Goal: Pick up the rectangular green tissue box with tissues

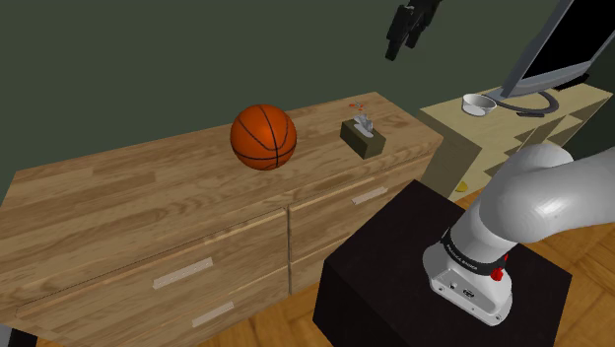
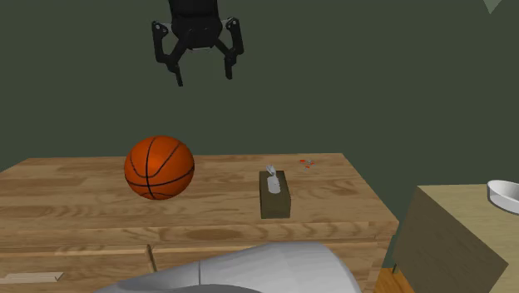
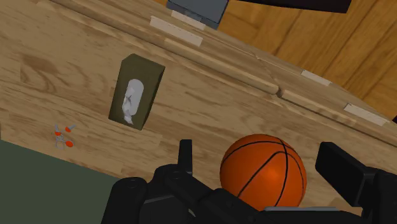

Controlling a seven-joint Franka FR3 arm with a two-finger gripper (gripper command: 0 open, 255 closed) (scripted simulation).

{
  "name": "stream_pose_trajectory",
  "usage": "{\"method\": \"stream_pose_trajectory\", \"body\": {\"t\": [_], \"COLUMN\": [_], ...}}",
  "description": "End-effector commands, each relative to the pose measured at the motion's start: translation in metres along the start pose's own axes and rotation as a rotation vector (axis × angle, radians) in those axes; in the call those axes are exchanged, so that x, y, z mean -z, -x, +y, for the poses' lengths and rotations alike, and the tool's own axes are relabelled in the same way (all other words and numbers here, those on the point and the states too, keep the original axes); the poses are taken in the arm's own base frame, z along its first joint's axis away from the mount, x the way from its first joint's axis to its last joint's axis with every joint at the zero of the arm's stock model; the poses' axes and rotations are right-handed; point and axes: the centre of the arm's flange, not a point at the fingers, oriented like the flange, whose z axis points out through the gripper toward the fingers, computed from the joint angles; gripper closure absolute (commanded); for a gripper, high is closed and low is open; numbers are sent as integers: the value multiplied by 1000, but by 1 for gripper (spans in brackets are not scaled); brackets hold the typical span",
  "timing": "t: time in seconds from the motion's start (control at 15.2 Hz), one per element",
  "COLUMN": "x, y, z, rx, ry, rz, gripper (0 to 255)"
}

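One black stand (image 1: 394, 258) is seen nearest in the shoulder view, and the white arm (image 1: 537, 205) is carried up from it; beside the stand a wooden dresser (image 1: 118, 202) with pale drawer handles is set against a dark green wall. On its top an orange basketball (image 1: 263, 137) is placed, and well apart from it, toward the shoulder view's right, the olive-green tissue box (image 1: 363, 137) is laid flat, a white tissue being pushed up through its slot. Just behind the box, near the back edge, some small red and grey bits (image 1: 358, 106) are scattered; what they are cannot be told. Past the dresser's end a pale shelf unit (image 1: 552, 123) is stood, with a white bowl (image 1: 480, 104) on it. The gripper (image 1: 409, 28) is held high above the dresser, its fingers (image 3: 185, 156) spread apart and nothing clasped; in the wrist view the ball is seen far below between them, untouched, and the box off to one side.
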Motion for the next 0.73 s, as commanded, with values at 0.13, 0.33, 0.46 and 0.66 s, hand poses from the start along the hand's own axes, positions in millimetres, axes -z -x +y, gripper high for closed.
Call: {"method": "stream_pose_trajectory", "body": {"t": [0.13, 0.33, 0.46, 0.66], "x": [-23, -57, -80, -114], "y": [-7, -19, -27, -39], "z": [9, 22, 32, 45], "rx": [42, 105, 147, 210], "ry": [17, 43, 60, 86], "rz": [-10, -26, -36, -52], "gripper": [0, 0, 0, 0]}}
